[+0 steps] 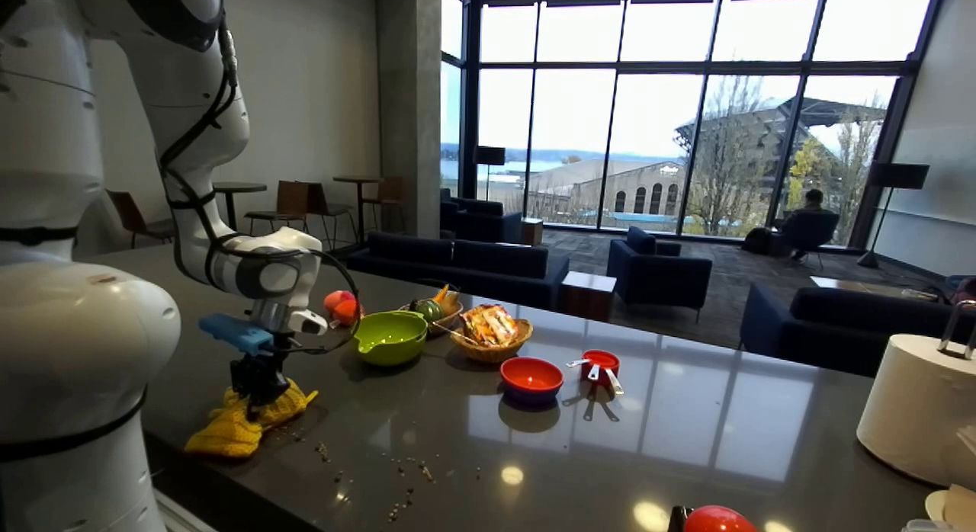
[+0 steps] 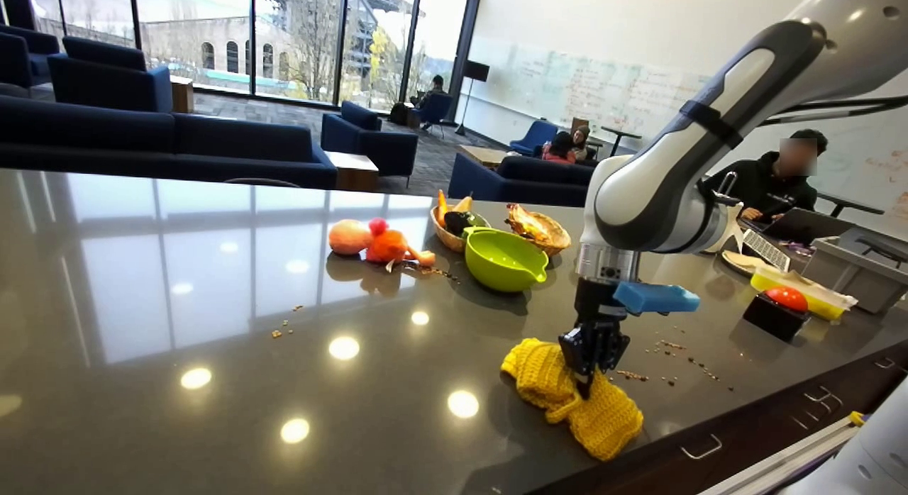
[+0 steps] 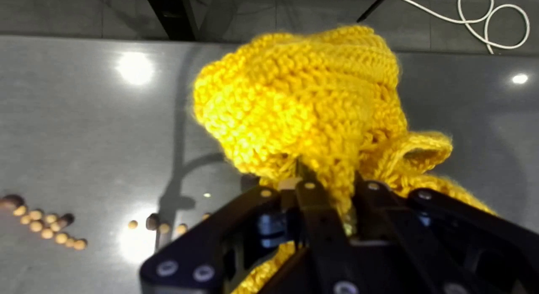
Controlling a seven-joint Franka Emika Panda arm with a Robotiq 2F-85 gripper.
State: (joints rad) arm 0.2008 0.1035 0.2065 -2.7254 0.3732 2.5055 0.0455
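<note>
Yellow crocheted cloth (image 2: 560, 388) pinched mid-length in my jaws, near the edge on my side of the counter (image 2: 369, 410).
Bead-like bits (image 2: 631, 375) lie beside it; I judge a firm, central pinch and slow motion best, since the loose halves could sag and scatter them.

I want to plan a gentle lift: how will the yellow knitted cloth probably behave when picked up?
The yellow knitted cloth is probably floppy, since it bunches where the gripper pinches it. Its ends may sag, lying outside the grip on both sides. The coarse knit suggests it should not slip easily.
</note>
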